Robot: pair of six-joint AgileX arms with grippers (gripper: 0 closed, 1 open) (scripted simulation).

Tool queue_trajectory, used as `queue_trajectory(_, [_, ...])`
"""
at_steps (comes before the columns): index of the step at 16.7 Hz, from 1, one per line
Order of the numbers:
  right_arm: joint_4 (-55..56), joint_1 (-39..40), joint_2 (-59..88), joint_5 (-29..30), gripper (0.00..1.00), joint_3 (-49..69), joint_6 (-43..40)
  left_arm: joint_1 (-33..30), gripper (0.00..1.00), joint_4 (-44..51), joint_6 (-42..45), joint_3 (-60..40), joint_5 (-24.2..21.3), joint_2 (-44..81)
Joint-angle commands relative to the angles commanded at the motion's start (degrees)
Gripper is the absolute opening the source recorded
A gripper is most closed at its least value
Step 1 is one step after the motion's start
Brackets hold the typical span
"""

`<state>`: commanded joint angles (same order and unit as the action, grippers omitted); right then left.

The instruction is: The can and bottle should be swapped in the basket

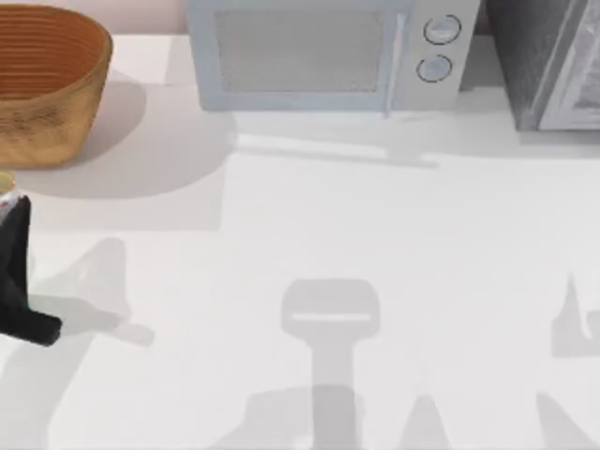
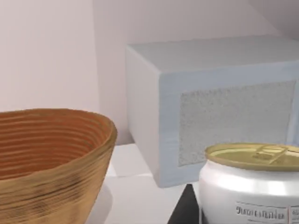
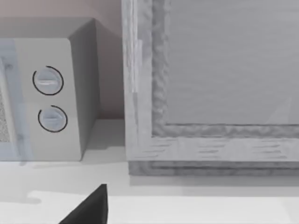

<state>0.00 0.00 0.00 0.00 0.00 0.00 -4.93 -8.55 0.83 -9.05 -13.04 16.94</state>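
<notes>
Far left of the table: the basket (image 1: 47, 84) sits at the back corner, wicker walls ribbed, inside looks empty from what the top view shows.

Just in front of it, at the left edge, the left gripper (image 1: 14, 272) is black, partly cut off by the frame. The can (image 2: 250, 184) rides right at it; the left wrist view has the can close up, gold top with pull tab, white wall, a dark finger (image 2: 184, 210) beside its base. The can appears pinched in the left pincer, though the actual contact is not plain.

Handling: the can is likely light, rigid and smooth-sided, so slippery; best held across the mid-wall, kept upright.

Centre back: a microwave (image 1: 328, 56), a second grey appliance (image 1: 553, 61) at the right.

Right arm: a dark gripper tip (image 3: 88, 207) in its wrist view; cannot tell its spread.

The bottle cannot be placed.
</notes>
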Motion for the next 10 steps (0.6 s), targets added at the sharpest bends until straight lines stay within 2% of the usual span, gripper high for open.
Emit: queue_trajectory(10, [0.0,0.0,0.0,0.0,1.0,0.0,0.0,-8.1,0.0,-16.9,0.6,-15.3,-21.0,33.1])
